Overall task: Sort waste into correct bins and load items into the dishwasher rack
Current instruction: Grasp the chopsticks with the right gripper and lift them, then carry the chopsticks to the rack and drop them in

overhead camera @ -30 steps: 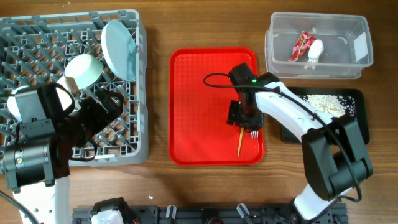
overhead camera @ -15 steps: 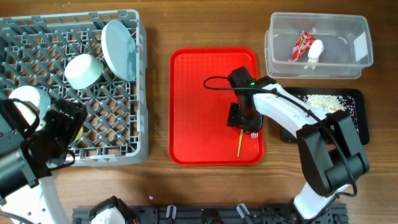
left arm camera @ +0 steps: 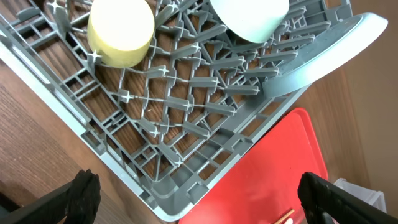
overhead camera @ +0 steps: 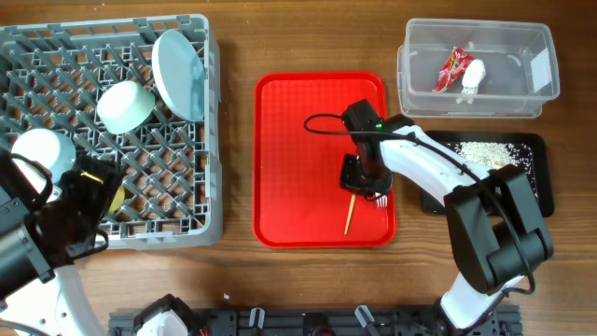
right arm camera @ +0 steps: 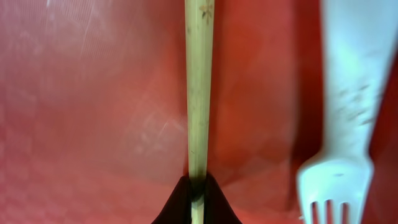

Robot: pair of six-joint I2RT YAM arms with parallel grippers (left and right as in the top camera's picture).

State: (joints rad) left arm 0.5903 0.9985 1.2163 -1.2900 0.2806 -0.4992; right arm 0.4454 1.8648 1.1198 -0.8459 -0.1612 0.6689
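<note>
My right gripper is shut on the wooden chopstick, low over the red serving tray; in the right wrist view the fingertips pinch the stick. The white fork lies just beside it. My left gripper is open and empty above the front part of the grey dishwasher rack. The rack holds the pale blue plate, the mint-green bowl, the light blue bowl and the yellow cup. The clear tub holds the red wrapper and napkin. The black tray holds rice scraps.
The rack fills the left of the table. The red tray lies between the rack and the two bins. The right arm's black cable loops over the tray. A dark rail runs along the front table edge.
The chopstick's free end has swung left on the tray as my right gripper closed on it. My left arm has drawn back from over the rack toward the front left.
</note>
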